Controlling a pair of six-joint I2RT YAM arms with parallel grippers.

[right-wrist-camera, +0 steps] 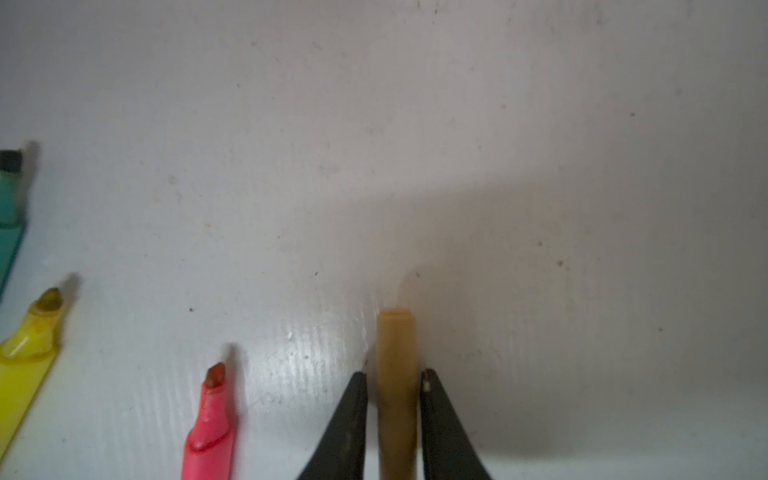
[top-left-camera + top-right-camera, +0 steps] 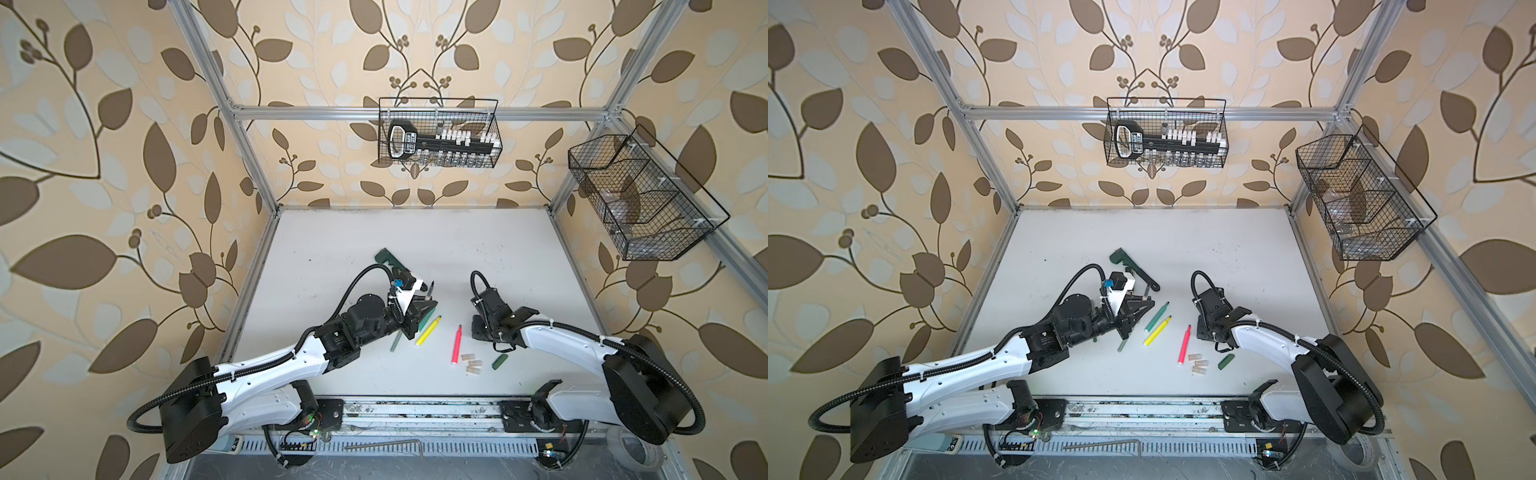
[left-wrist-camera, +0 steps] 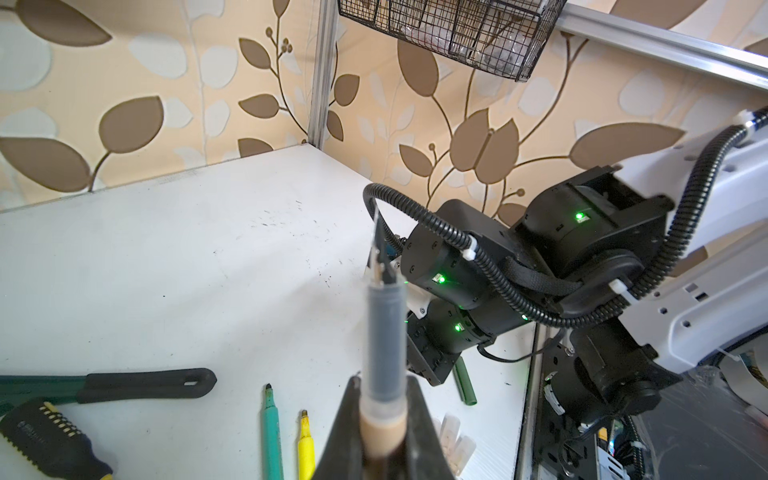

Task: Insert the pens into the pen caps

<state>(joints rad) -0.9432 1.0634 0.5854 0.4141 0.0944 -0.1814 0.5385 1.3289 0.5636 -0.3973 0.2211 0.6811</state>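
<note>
My left gripper [image 3: 382, 380] is shut on a gold-brown pen [image 3: 384, 332] whose grey front end and tip point up and away toward the right arm; in both top views it shows above the left gripper [image 2: 424, 309] [image 2: 1139, 309]. My right gripper [image 1: 395, 374] points down at the table, part open around a gold-brown pen cap [image 1: 395, 345] that sticks out past the fingertips. Teal [image 2: 1156, 316], yellow [image 2: 429, 331], pink [image 2: 457, 344] and grey-green [image 2: 395, 343] pens lie between the arms. Three beige caps [image 2: 472, 362] and a dark green cap [image 2: 500, 361] lie near the right arm.
A dark green wrench [image 2: 1133, 270] lies behind the left gripper, and a black-and-yellow screwdriver handle [image 3: 45, 440] lies beside it. Wire baskets hang on the back wall [image 2: 438, 133] and the right wall [image 2: 640, 195]. A hex key [image 2: 382, 445] lies on the front rail.
</note>
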